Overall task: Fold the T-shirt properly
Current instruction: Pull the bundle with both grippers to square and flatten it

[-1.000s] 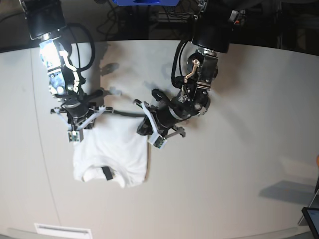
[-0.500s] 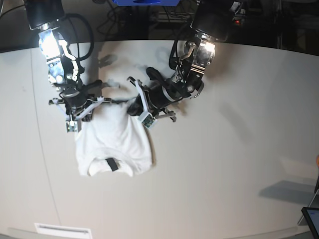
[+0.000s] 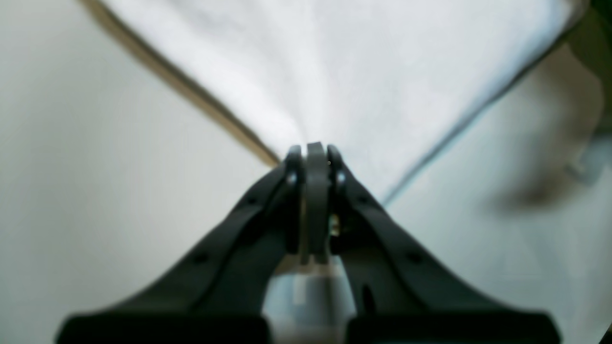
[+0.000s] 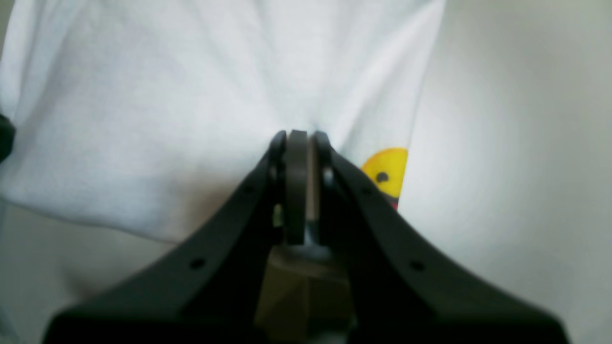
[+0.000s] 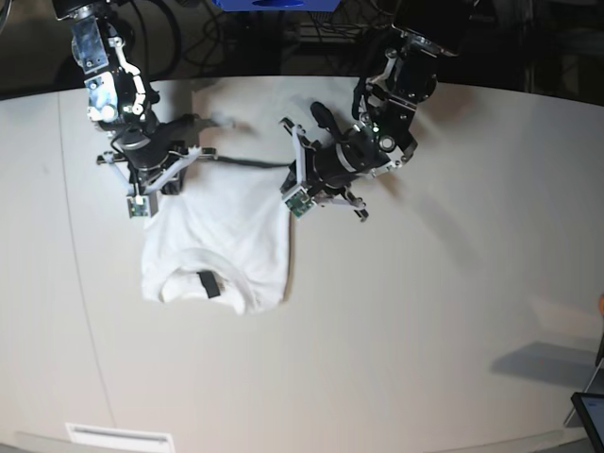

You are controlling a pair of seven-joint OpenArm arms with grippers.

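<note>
My left claw (image 3: 313,157) is clamped tight on a corner of the T-shirt (image 5: 222,236); my right claw (image 4: 300,143) is pinched on the other far corner, beside a yellow smiley print (image 4: 387,169). Shirt lies folded on the pale bench (image 5: 425,311), far edge lifted taut between both claws, collar end with black neck label (image 5: 206,286) nearest the front edge. Nothing else rests near the cloth. Bare bench stretches wide toward my left side and the front. Dark cables and gear crowd behind the bench's back edge. A dark screen corner (image 5: 590,415) sits at the edge of the base view.
</note>
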